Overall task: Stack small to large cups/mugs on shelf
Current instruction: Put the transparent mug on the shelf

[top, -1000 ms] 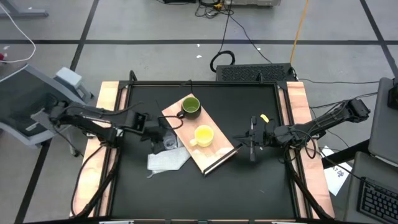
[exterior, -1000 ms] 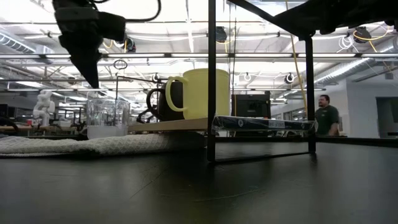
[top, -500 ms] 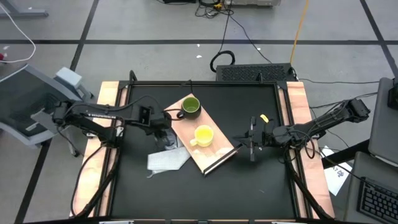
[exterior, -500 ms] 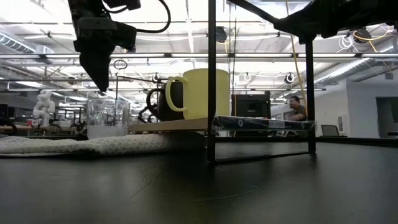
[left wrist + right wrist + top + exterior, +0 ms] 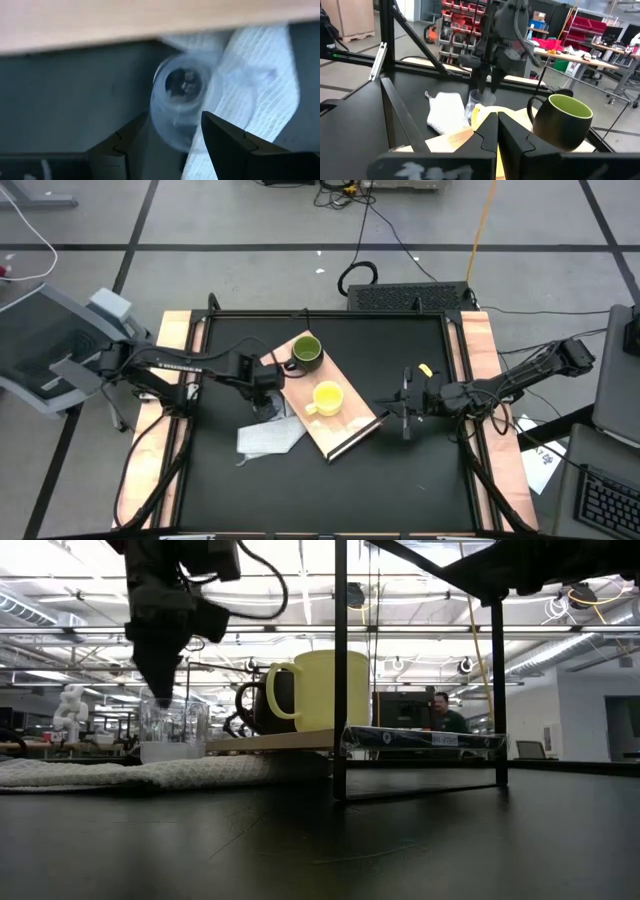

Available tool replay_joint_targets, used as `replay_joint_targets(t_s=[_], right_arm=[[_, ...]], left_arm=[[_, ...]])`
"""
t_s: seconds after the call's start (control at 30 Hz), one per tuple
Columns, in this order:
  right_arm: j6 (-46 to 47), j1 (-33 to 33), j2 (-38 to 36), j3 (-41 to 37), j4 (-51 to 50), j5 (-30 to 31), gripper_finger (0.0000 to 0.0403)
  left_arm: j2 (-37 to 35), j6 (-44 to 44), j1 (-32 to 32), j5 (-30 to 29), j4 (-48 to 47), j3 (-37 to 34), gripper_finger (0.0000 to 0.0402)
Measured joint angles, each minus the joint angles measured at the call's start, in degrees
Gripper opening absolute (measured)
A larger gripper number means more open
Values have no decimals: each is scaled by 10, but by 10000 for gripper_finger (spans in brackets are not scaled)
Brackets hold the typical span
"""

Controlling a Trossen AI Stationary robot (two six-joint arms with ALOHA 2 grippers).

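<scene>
Cups on the shelf (image 5: pixel 345 430) number two: the dark olive-green mug (image 5: pixel 306 351) sits at the board's 11 o'clock end, and the yellow mug (image 5: pixel 326 397) stands near the middle, toward 5 o'clock from the green one. The clear plastic cup (image 5: pixel 172 729) stands upright off the board, on the white cloth (image 5: pixel 268 436) that lies on the black tabletop (image 5: pixel 400 480) against the shelf's 9 o'clock edge. The left end effector (image 5: pixel 160 695) hangs directly over this cup, its fingers (image 5: pixel 235 145) parted on either side of the rim and gripping nothing. The right end effector (image 5: pixel 404 418) waits at about 3 o'clock of the shelf, near its dark edge strip, with its fingers pressed together and empty. A person (image 5: pixel 447 716) shows in the room beyond the tabletop.
</scene>
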Motion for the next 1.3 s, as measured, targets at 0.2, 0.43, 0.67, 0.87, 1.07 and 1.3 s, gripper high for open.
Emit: replay_joint_targets(t_s=[0.2,0.43,0.67,0.87,1.07,1.3], right_arm=[[-1,0,0,0,-2,0,0],[1,13,0,0,-4,0,0],[1,31,0,0,-4,0,0],[0,38,0,0,-4,0,0],[0,38,0,0,-4,0,0],[-1,38,0,0,-4,0,0]], left_arm=[[16,0,0,-2,0,0,184],[19,12,0,-15,2,0,184],[18,14,0,-24,5,0,114],[18,35,0,-26,15,0,10],[18,75,-7,-56,14,0,4],[7,91,-12,-59,7,7,2]])
